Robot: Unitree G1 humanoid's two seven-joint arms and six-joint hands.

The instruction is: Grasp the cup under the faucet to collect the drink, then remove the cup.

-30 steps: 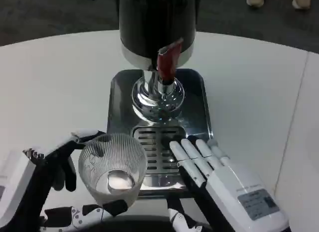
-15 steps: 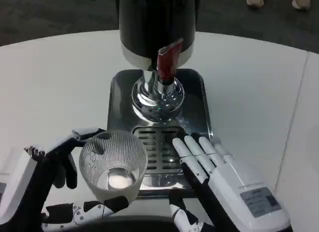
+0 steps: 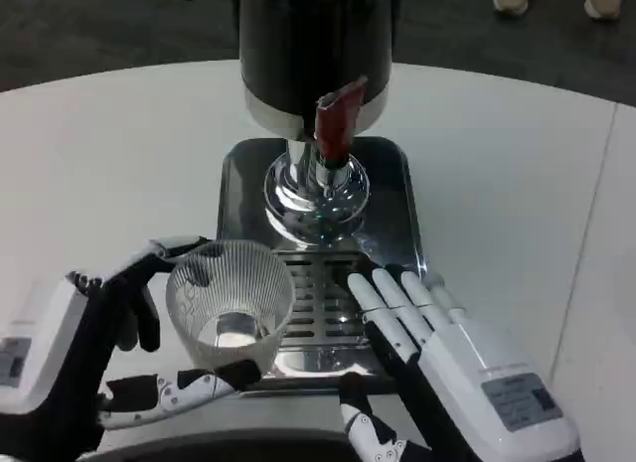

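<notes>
cup: the clear ribbed plastic cup (image 3: 230, 303) sits in the grip of the left hand (image 3: 99, 333), at the near left corner of the shiny steel drip tray (image 3: 397, 184), its rim overlapping the slotted grate (image 3: 318, 298).
left hand: fingers wrapped around the cup, some curling round its far side and one passing along its near base; the cup is held.
right hand: the right hand (image 3: 447, 353) lies flat and palm-down over the near right part of the tray, fingers straight, close side by side, holding nothing.
faucet: the red tap handle (image 3: 335, 124) and chrome spout (image 3: 318, 189) hang from the black cylindrical drink dispenser (image 3: 313, 45), farther back than the cup.
cup contents: a pale glint shows at the bottom; i cannot tell whether that is liquid or bare plastic.
done: the grasp looks complete.
left: judging from the layout, the cup is not yet under the spout, so placing it, filling it and taking it away all remain.
</notes>
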